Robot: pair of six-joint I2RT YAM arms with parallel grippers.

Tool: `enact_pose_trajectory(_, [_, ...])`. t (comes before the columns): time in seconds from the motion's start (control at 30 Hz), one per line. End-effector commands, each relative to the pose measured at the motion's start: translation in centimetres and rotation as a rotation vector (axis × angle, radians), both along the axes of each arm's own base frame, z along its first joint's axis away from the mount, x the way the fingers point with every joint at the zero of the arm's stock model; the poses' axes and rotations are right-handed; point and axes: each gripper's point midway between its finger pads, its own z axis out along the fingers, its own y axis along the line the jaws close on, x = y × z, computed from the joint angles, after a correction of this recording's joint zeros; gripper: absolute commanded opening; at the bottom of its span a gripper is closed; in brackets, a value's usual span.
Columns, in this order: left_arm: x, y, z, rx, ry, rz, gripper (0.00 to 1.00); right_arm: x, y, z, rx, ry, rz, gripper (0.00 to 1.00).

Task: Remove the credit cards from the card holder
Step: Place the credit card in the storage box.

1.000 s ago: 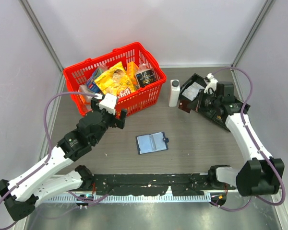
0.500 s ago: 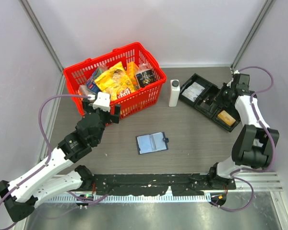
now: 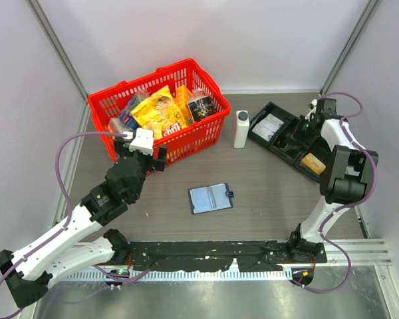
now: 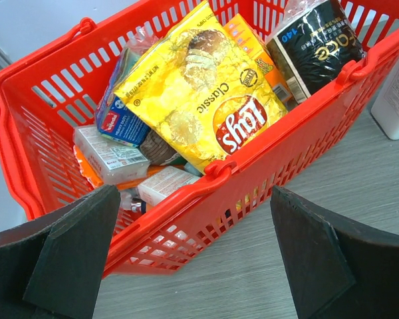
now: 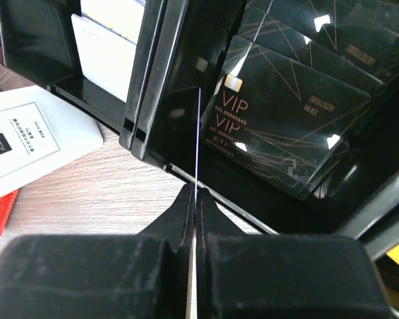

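The card holder (image 3: 211, 198), a navy wallet, lies open on the table with its pale sleeves facing up. No gripper is near it. My right gripper (image 3: 308, 126) hovers over the black tray (image 3: 274, 106), shut on a thin credit card. In the right wrist view that credit card (image 5: 197, 133) shows edge-on as a fine line rising from the closed fingertips of the gripper (image 5: 196, 194). Black VIP cards (image 5: 286, 113) lie in a tray compartment beyond it. An orange-gold card (image 3: 312, 161) rests in another compartment. My left gripper (image 3: 156, 159) is open and holds nothing, beside the red basket (image 4: 266, 143).
The red basket (image 3: 186, 64), full of snack packets, stands at the back left. A white bottle (image 3: 241, 127) stands between the basket and the tray. White cards (image 3: 269, 124) sit in the tray's left compartment. Walls close in on both sides.
My right arm has shifted to the right and now points its gripper back over the tray. The left arm has drawn back slightly to the left.
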Motion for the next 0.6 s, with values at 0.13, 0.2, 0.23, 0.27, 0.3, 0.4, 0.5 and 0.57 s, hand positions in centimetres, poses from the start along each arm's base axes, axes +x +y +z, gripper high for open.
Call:
enact_pose_trajectory(0.13, [0.4, 0.0, 1.2, -0.038, -0.046, 0.005, 1.00, 0.9, -0.9, 1.0, -0.032, 0.004, 0.060, 0.16])
enact_pose_trajectory(0.2, [0.5, -0.1, 1.1, -0.040, -0.042, 0.002, 1.00, 0.9, -2.1, 1.1, -0.097, 0.017, 0.029, 0.29])
enact_pose_trajectory(0.23, [0.5, -0.1, 1.1, -0.040, -0.040, -0.001, 1.00, 0.8, -2.8, 1.4, -0.137, 0.016, 0.009, 0.34])
enact_pose_trajectory(0.27, [0.5, -0.1, 1.1, -0.039, -0.039, -0.002, 1.00, 0.8, -3.4, 1.5, -0.164, 0.019, -0.014, 0.42])
enact_pose_trajectory(0.3, [0.5, 0.0, 1.2, -0.046, -0.038, 0.001, 1.00, 0.8, -3.7, 2.2, -0.181, 0.006, -0.033, 0.49])
enact_pose_trajectory(0.4, [0.6, 0.1, 1.3, -0.056, -0.037, 0.002, 1.00, 0.9, -3.8, 3.3, -0.190, -0.032, -0.071, 0.53])
enact_pose_trajectory(0.5, [0.7, 0.2, 1.2, -0.065, -0.030, 0.003, 1.00, 1.0, -2.7, 5.5, -0.226, -0.121, -0.082, 0.58])
enact_pose_trajectory(0.57, [0.9, 0.3, 1.1, -0.063, -0.020, 0.007, 1.00, 0.4, -2.2, 6.4, -0.277, -0.162, -0.096, 0.60])
